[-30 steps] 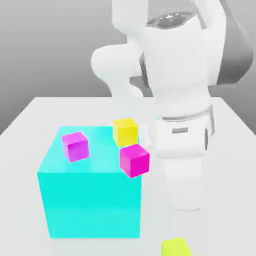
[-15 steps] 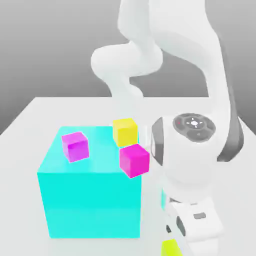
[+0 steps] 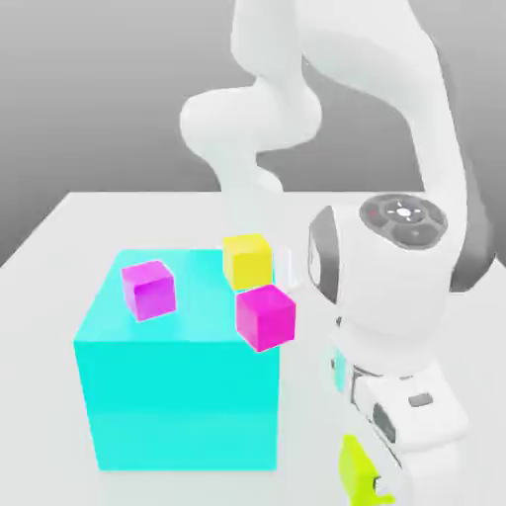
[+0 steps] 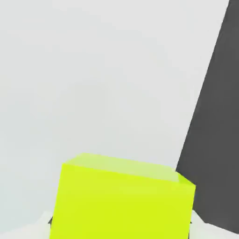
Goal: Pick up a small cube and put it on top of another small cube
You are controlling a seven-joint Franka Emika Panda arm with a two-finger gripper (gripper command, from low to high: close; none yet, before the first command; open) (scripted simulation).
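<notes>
fingers [image 4: 120, 227]: gripping the lime-yellow cube [image 4: 121, 205], one on either side | cube: sitting between them, near the table's [image 4: 116, 93] edge | other small cubes: lying toward the exterior view's left, around the cyan block [image 3: 178, 405] | carry: probably heading that way

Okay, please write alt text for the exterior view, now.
White robot arm gripping a small lime-yellow cube; toward the exterior view's left, a big cyan block, with yellow, violet and magenta small cubes.
</notes>
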